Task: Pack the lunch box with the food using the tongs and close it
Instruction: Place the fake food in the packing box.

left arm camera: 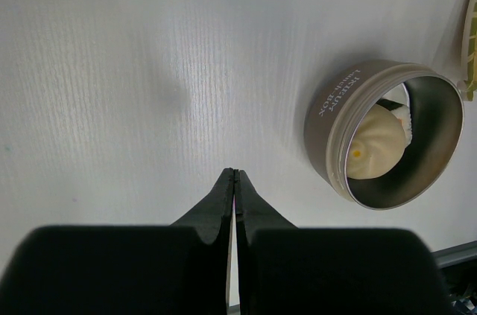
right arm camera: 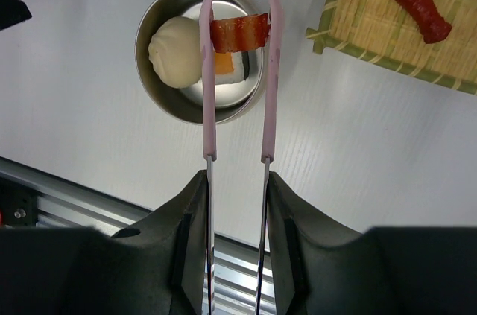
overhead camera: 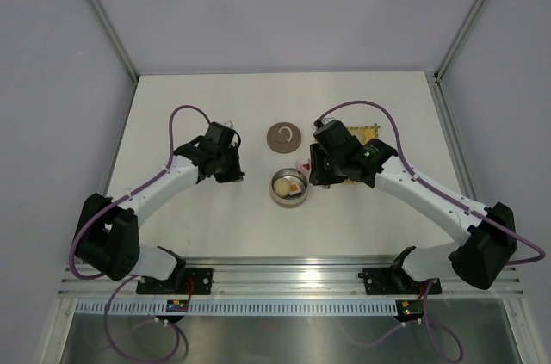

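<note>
The round silver lunch box (overhead camera: 289, 197) (left arm camera: 325, 130) (right arm camera: 145, 28) stands open mid-table, holding a cream ball (right arm camera: 175, 52) (left arm camera: 375, 153) and a white-and-orange sushi piece (right arm camera: 229, 66). My right gripper (right arm camera: 235, 177) (overhead camera: 317, 173) is shut on the pink tongs (right arm camera: 269, 69), whose tips pinch a red striped food strip (right arm camera: 238, 32) above the tin's far side. A red sausage-like piece (right arm camera: 419, 0) lies on the yellow mat (right arm camera: 373, 28). The lid (overhead camera: 284, 136) with its ring handle lies behind the tin. Left of the tin my left gripper (left arm camera: 235, 175) (overhead camera: 225, 166) is shut and holds nothing.
The yellow woven mat (overhead camera: 362, 136) sits right of the lid, partly under the right arm. A metal rail (overhead camera: 293, 282) runs along the table's near edge. Grey walls enclose the table at the back and sides.
</note>
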Robot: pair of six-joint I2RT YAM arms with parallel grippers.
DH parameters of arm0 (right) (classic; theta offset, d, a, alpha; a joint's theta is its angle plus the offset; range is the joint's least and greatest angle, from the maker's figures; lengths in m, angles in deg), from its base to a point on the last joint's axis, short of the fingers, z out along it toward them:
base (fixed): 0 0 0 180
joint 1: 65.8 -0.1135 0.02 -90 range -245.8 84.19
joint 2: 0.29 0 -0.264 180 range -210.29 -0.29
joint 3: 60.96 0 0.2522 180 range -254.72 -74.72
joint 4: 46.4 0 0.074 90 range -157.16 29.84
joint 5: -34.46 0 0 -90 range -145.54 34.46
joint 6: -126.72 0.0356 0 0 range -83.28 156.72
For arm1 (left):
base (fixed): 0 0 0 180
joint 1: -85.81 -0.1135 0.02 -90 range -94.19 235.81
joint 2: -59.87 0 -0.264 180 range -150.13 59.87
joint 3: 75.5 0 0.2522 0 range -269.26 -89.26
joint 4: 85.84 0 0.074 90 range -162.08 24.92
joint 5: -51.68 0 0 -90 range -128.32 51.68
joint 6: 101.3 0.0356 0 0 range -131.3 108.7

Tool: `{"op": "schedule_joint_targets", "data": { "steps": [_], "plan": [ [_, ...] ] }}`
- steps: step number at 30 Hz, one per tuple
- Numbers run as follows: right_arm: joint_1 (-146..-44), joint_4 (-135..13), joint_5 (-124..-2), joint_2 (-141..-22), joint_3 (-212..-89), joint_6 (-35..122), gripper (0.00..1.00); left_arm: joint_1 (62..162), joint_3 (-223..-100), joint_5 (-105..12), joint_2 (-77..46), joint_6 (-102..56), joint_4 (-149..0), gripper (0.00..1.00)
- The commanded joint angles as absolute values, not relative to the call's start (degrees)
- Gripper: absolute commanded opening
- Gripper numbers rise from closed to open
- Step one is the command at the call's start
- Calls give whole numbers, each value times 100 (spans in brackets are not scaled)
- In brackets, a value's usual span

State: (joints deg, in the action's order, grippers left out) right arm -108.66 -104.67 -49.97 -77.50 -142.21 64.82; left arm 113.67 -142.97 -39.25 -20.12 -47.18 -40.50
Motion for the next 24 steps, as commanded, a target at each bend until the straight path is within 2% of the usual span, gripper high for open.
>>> {"op": "schedule_joint_targets", "data": {
  "steps": [1,7,14,18,24],
  "plan": [
    [-11080,-10481,-4842,-7737,-14179,6678,3,11350,-14322,-3955,-1968,-4734,-4237,0],
    [-11168,-10402,-4851,-7869,-14082,6696,5,11350,-14269,-3955,-1932,-4743,-4254,0],
    [-11212,-10366,-4912,-8036,-14152,6669,14,11358,-14322,-3964,-1976,-4716,-4237,0],
    [-11239,-10366,-4938,-8133,-14231,6634,15,11358,-14322,-3955,-1985,-4708,-4237,0],
    [-11274,-10384,-4930,-8194,-14301,6617,29,11350,-14305,-3955,-1985,-4708,-4246,0]
  ]
}}
